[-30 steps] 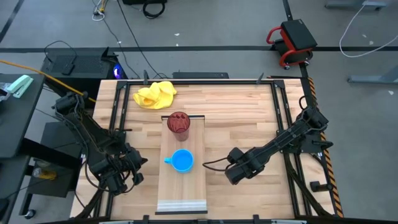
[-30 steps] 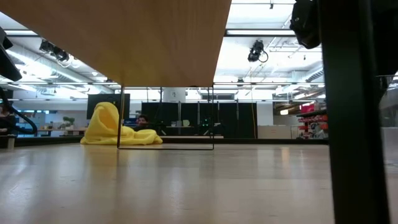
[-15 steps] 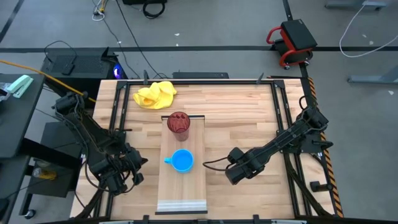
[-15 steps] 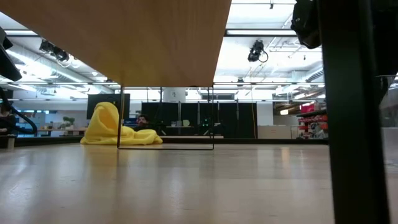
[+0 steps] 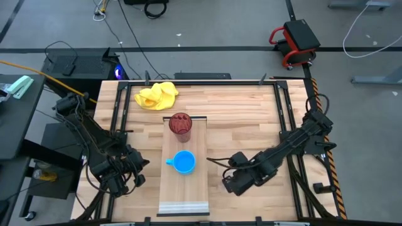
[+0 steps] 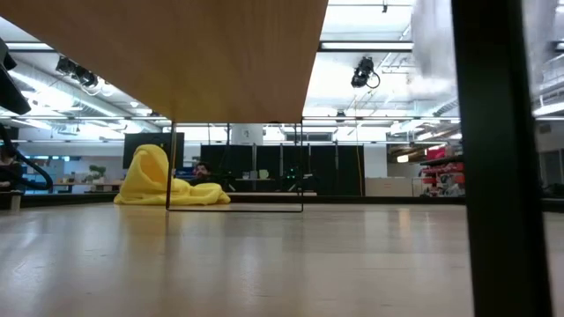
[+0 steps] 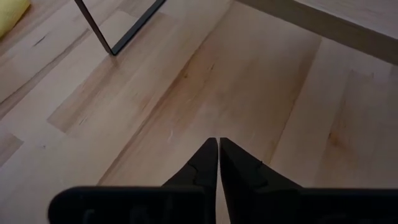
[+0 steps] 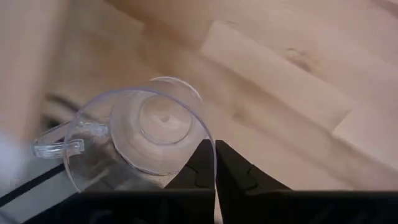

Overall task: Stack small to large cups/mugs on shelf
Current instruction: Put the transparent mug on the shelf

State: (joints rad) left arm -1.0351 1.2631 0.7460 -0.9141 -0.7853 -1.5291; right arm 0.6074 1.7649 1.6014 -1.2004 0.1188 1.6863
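Cups come first: 3 of them must end up stacked on the shelf, small ones inside big ones. The dark red tumbler stands at the far end of the shelf, by the raised lip. The blue mug sits on the shelf just in front of it. The small clear glass cup shows in the right wrist view, right at the tips of the right gripper.

What just changed is the right arm. A moment ago its fingers were a little apart, and now they are pinched together on the thin rim of the glass cup. In the high view the right gripper has also slid a little closer to the front of the table, beside the shelf. I think this means the smallest cup has just been grabbed and lifted, so carrying it to the shelf should come next. A thin glass rim is slippery, so the hold might slip.

The left gripper waits over the bare table near the front left corner. Its 2 fingers are close together, and it holds nothing. The yellow cloth lies at the back.
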